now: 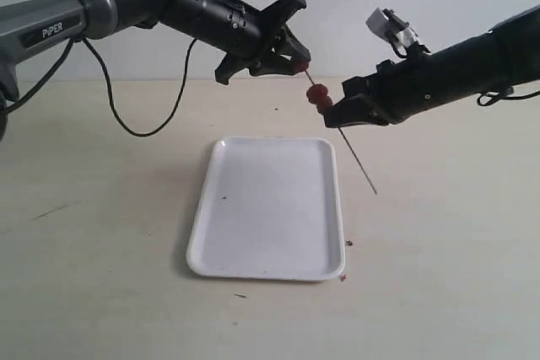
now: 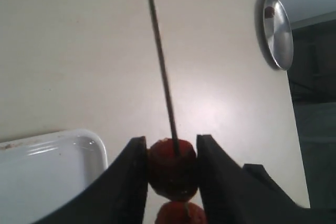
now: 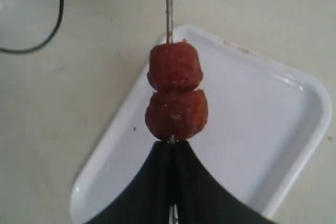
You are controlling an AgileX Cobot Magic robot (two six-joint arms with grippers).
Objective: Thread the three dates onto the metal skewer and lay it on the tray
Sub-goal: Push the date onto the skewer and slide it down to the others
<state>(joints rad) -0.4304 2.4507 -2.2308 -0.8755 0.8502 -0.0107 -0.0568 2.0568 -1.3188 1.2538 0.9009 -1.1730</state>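
Skewer: You hold the skewer (image 1: pixel 354 156) in the air between both arms, tilted. Its long axis runs from the left tool (image 2: pixel 171 149) down and rightward past the right tool (image 3: pixel 171 153), and the bare tip hangs over the counter (image 1: pixel 439 276) near the right rim of the tray (image 1: pixel 253 233).
Left tool: closed against both sides of the top date (image 2: pixel 173 169), with the skewer running through it.
Right tool: clamped on the skewer directly under two dates (image 3: pixel 175 66) that touch each other.
Tray: below and left of the skewer. The right tool looks the nearer arm, so laying down likely means swinging the skewer leftward and levelling it.
Views: only the exterior shows the tilt and the tip outside the rim. Only the left wrist shows a metal dish (image 2: pixel 278 32) on the counter, well apart from the tray.
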